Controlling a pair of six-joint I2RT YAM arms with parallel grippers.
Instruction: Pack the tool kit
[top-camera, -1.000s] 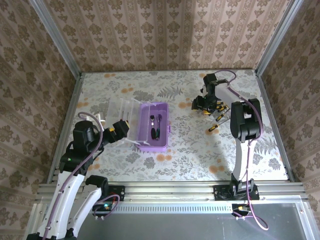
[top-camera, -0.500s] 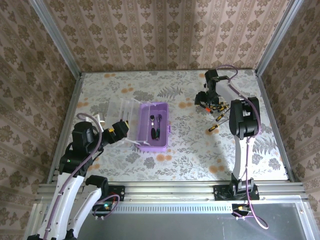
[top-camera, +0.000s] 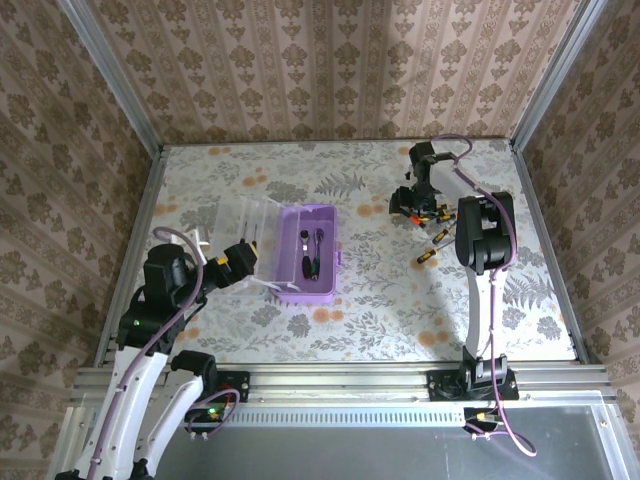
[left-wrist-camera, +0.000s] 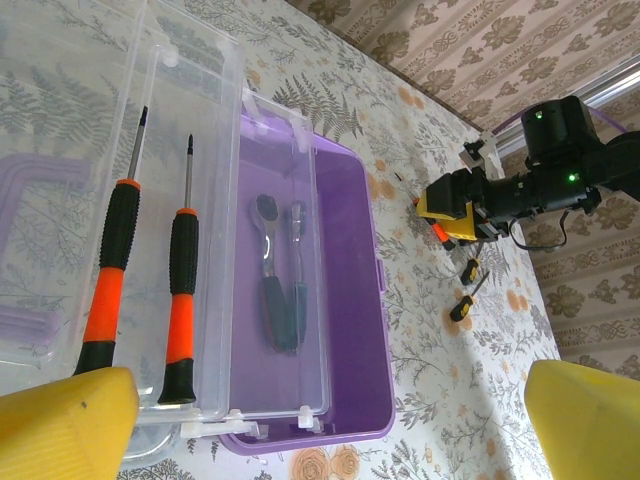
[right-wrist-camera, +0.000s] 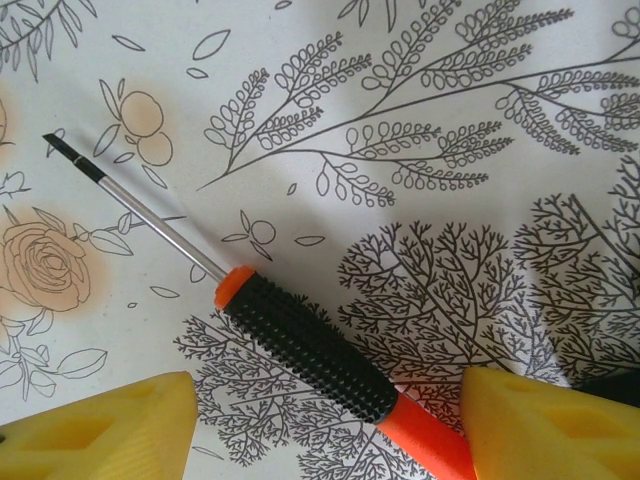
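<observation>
Hovering low over the table, the right gripper (right-wrist-camera: 325, 422) is straddling a black-and-orange screwdriver (right-wrist-camera: 305, 345). Its yellow fingers are spread wide on either side of the handle and are gripping nothing. The pick-up step appears to be underway. The next move likely calls for closing on the handle, then carrying the screwdriver to the purple tool case (top-camera: 325, 250), well off to this gripper's left. The left gripper (left-wrist-camera: 330, 415) is hanging open and empty near that case.

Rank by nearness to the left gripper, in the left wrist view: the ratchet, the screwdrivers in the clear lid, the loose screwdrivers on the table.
1. Screwdrivers in the clear lid, beside one fingertip.
2. Ratchet, mid-frame in the purple case.
3. Loose screwdrivers, on the table, far right.
</observation>
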